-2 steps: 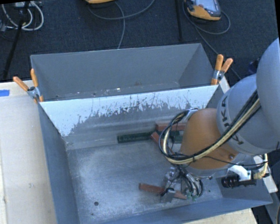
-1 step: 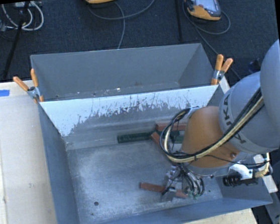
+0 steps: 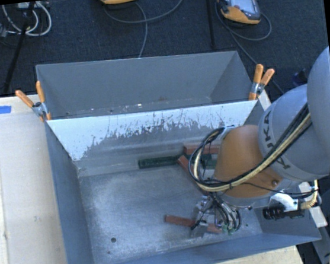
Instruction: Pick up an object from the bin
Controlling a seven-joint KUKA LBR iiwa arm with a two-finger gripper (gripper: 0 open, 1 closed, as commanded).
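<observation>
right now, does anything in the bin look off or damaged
Only wear: the bin's back slope is streaked with dark scratches. The dark green stick and reddish-brown stick lie loose on its floor, nothing spilled.

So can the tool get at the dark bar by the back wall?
Probably yes: the dark bar's left part lies uncovered on the bin floor. The tool is at the front by a brown stick; the back wall close behind may crowd it.

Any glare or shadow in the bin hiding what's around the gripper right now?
Camera view: the far sloped wall catches bright light, but there is no glare on the bin floor. Camera view: the floor looks dimmer under the arm, where the gripper sits beside a reddish-brown stick. The left part of the dark green stick by the far wall shows plainly.
</observation>
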